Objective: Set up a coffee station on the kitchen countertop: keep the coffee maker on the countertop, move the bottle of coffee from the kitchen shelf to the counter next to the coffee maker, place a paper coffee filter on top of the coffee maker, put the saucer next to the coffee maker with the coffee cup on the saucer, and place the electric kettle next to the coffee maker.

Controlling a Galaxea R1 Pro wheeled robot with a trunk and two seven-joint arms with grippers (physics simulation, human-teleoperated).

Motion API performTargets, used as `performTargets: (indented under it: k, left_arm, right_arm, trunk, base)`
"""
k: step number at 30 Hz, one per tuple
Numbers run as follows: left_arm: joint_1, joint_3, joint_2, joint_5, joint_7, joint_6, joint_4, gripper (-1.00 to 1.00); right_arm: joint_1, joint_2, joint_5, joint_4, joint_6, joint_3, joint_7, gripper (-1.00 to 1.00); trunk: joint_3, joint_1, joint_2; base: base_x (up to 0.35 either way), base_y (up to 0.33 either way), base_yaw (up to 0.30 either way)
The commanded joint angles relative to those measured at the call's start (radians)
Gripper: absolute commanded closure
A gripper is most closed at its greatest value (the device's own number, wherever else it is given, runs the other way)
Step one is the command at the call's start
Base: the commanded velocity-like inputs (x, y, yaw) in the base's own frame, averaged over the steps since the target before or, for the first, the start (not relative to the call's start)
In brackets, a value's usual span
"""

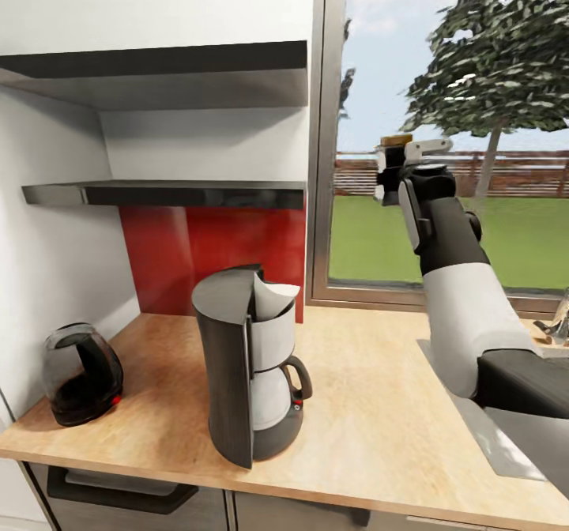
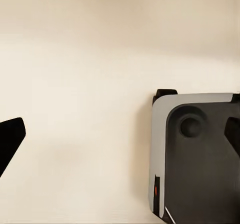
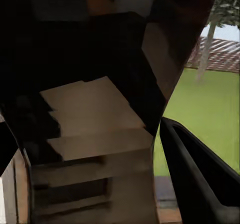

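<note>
Your right gripper (image 1: 391, 169) pinches the coffee bottle (image 1: 395, 142) up by the window (image 1: 442, 120) (left fingers: can't tell), coffee maker (image 1: 249, 365) below on counter (image 1: 379, 420).

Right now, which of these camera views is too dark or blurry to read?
Right wrist view: dark and smeared, the held bottle of coffee so close that its label is unreadable. Left wrist view: pale, flat and evenly lit. Head view: bright and sharp, with soft reflections on the electric kettle and coffee maker.
</note>
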Motion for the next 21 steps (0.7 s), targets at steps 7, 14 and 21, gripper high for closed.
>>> performTargets:
  k: [7,14,21]
  left_arm:
    - [0.000,0.002,-0.007,0.005,0.005,-0.006,0.002,-1.00]
    - [0.000,0.000,-0.009,0.004,0.005,-0.008,0.012,-1.00]
    - [0.000,0.000,-0.008,0.004,0.005,-0.009,0.023,-1.00]
  right_arm:
    - [0.197,-0.027,0.001,0.000,-0.192,0.000,0.002,1.00]
    - [0.399,-0.027,0.000,-0.022,-0.291,-0.004,-0.002,1.00]
    - [0.608,-0.025,0.000,-0.024,-0.548,-0.008,-0.005,1.00]
  trunk:
    - [0.000,0.000,-0.001]
    - [0.000,0.000,-0.001]
    - [0.000,0.000,-0.001]
  base:
    - [0.000,-0.004,0.000]
    - [0.000,0.000,0.000]
    - [0.000,0.000,0.000]
